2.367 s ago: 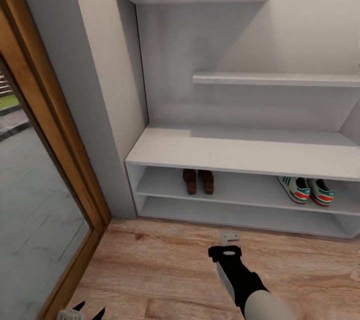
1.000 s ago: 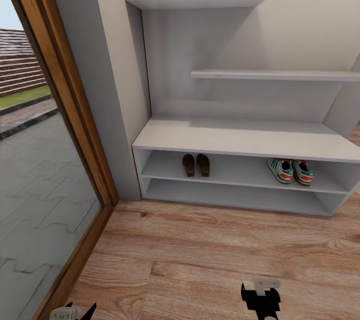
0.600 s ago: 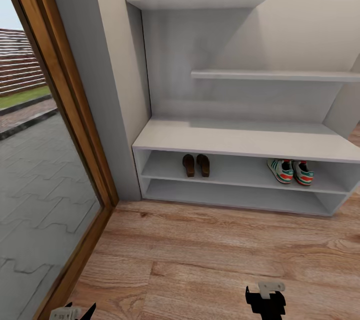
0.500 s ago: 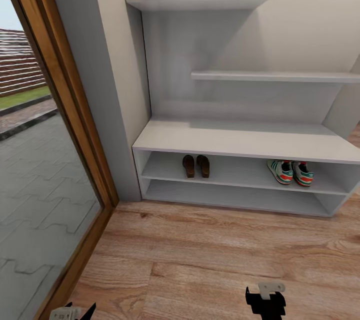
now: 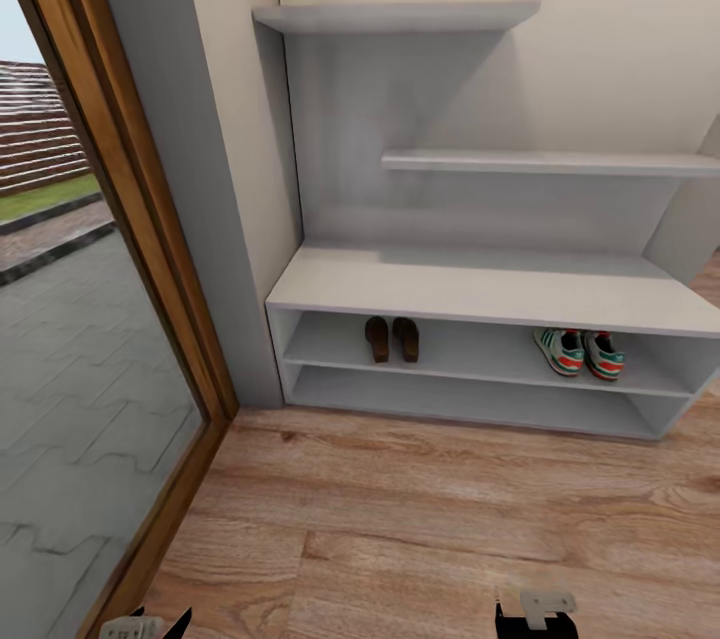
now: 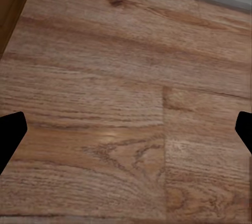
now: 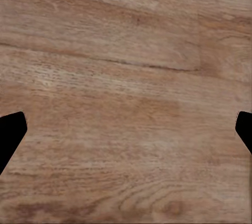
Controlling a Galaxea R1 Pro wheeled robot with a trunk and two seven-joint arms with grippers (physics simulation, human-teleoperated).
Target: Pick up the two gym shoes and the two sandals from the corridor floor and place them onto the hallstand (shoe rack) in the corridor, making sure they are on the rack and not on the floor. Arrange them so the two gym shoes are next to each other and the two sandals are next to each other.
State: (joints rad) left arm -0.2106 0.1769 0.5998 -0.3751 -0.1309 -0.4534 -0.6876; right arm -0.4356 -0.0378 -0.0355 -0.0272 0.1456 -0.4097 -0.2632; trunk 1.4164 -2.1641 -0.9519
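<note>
Change: the view has tipped up slightly since a moment ago; the shoes have not shifted.
Left gripper (image 6: pixel 126 129): fingers spread wide, empty, over bare corridor floor (image 5: pixel 420 509).
Sandals (image 5: pixel 392 339): side by side on the hallstand (image 5: pixel 480 287), upper shelf level, well ahead of both grippers.
Gym shoes (image 5: pixel 578 353): paired further right, same shelf.
Right gripper (image 7: pixel 126 129): wide open, empty; likely parked low, task apparently complete.
</note>
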